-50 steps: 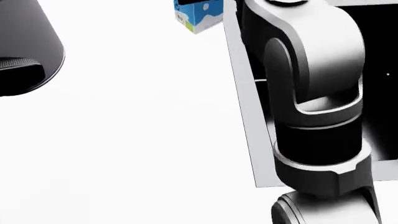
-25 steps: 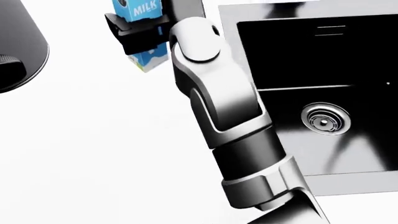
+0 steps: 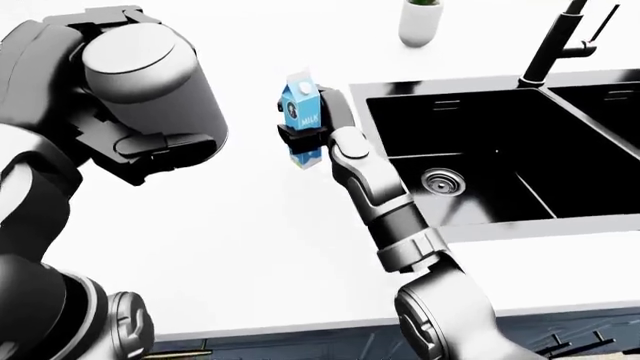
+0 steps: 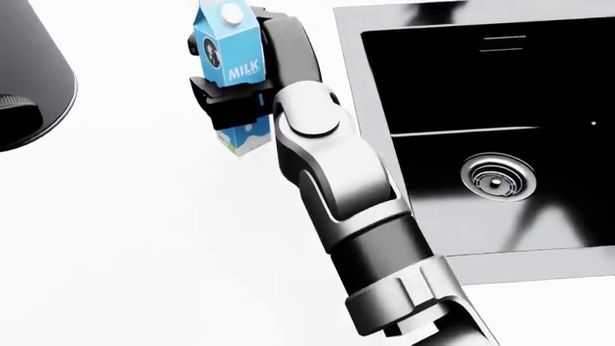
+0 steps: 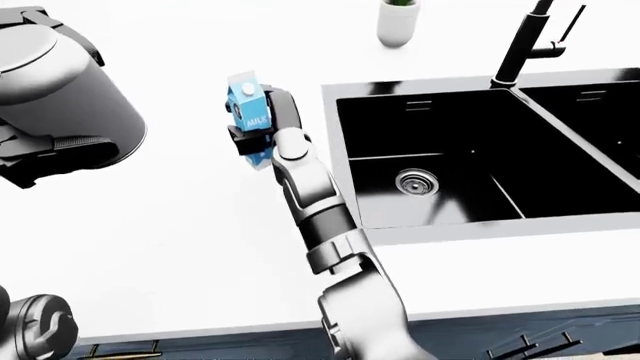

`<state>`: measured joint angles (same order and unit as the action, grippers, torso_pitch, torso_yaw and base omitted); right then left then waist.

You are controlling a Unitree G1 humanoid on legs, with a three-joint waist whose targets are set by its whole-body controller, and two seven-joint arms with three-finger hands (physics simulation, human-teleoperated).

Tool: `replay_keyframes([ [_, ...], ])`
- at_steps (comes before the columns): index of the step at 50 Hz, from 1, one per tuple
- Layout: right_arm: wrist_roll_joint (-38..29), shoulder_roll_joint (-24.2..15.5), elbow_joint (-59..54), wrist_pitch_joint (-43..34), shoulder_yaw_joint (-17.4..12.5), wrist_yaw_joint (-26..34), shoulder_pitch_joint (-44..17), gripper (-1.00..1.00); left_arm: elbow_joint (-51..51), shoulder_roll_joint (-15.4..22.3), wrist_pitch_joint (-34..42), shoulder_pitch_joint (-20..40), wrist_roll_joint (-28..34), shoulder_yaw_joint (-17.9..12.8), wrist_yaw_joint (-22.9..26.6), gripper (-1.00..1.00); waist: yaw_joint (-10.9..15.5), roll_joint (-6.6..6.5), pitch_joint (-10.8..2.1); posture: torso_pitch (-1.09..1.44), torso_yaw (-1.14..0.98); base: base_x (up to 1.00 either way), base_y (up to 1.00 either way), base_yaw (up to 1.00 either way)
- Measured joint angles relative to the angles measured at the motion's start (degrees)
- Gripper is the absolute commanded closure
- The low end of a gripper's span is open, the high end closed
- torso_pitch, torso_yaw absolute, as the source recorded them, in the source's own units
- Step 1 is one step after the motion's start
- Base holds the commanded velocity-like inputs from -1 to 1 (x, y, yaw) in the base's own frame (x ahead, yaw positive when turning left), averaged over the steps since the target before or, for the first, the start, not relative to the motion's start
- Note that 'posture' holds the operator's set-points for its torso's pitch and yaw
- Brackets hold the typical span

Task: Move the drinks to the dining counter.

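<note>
Blue and white, the milk carton [image 4: 228, 72] is sitting upright in the right hand [image 4: 251, 97], whose dark fingers [image 4: 213, 101] are wrapping tight around its middle. The hand is holding it up above the white counter [image 4: 144, 238]. Just to the right of the hand is the black sink [image 4: 500, 137]. The left hand [image 3: 150, 142] is hanging far off to the left, and I cannot tell how open it is.

**Milk carton held above the surface**

A blue milk carton [image 4: 228, 79] with a white cap on its gabled top and "MILK" printed in white is seen gripped around its lower half by the right hand [image 4: 251, 101]. It is held roughly upright, slightly tilted, over the white surface [image 4: 144, 238], just left of the sink [image 4: 481, 108] in the head view.
</note>
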<state>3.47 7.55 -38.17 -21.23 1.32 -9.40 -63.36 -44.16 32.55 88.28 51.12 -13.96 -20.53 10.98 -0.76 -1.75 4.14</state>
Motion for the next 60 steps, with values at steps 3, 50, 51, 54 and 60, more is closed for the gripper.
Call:
replay_keyframes([
  [3,-0.2,0.0,-0.7,0.0,0.0,-0.2,0.4,0.87,-0.2,0.0,-0.2,-0.2,-0.1,-0.2,-0.2,1.0,0.0,-0.08,-0.01,0.0,0.0,0.0,0.0,0.0],
  [50,-1.8,-0.2,-6.2,7.2,-0.1,1.9,2.8,-0.43,-0.4,0.3,-0.2,-0.8,-1.5,0.2,-1.1,1.0,0.1,-0.14,-0.68,0.0,0.0,0.0,0.0,0.0],
  [51,-1.9,-0.3,-6.3,7.2,-0.2,2.0,2.9,-0.42,-0.5,0.3,-0.2,-0.7,-1.5,0.2,-1.1,1.0,0.2,-0.13,-0.66,0.0,0.0,0.0,0.0,0.0],
  [54,-2.0,-0.7,-6.9,7.4,-0.5,2.1,3.0,-0.44,-0.4,0.2,-0.4,-0.8,-1.4,0.3,-1.2,1.0,0.2,-0.13,-0.65,0.0,0.0,0.0,0.0,0.0],
  [60,-2.0,-1.1,-6.5,7.2,-0.5,2.4,3.1,-0.51,-0.8,0.4,0.6,0.0,-1.6,0.6,-1.0,1.0,0.1,-0.06,-0.57,0.0,0.0,0.0,0.0,0.0],
])
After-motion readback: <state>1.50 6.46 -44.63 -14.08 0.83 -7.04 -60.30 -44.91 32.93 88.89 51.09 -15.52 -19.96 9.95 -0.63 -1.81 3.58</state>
